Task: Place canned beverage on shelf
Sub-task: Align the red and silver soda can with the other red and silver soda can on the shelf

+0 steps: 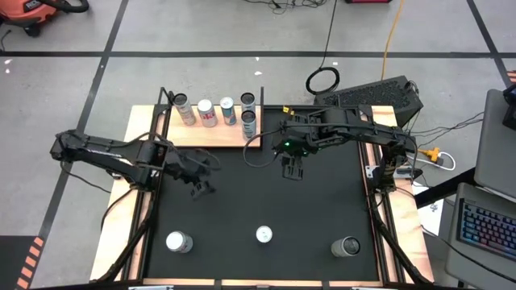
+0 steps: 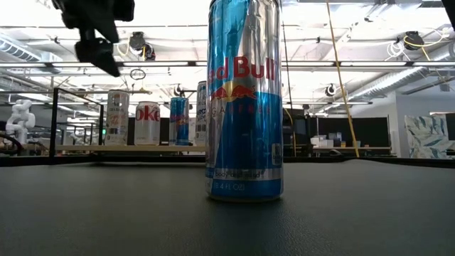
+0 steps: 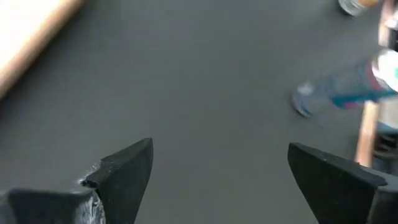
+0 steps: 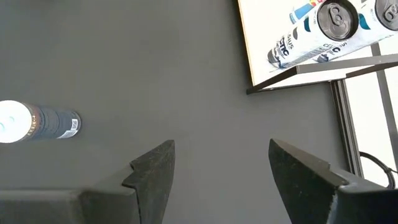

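"Red Bull" on blue can (image 2: 244,99), "oke" on white can (image 2: 147,123)

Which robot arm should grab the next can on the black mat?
Probably the left. The left gripper hangs open over the black mat, nearer the three loose cans, closest the left-hand can. The right gripper, also open, sits farther back by the shelf.

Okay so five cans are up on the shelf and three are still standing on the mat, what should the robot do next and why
Probably send the left gripper, open and empty over the black mat, down toward the left-hand can and centre its fingers over it. The wooden shelf already holds five cans, three more stand along the mat's near edge, and the right gripper is also open and empty, so either arm could fetch one.
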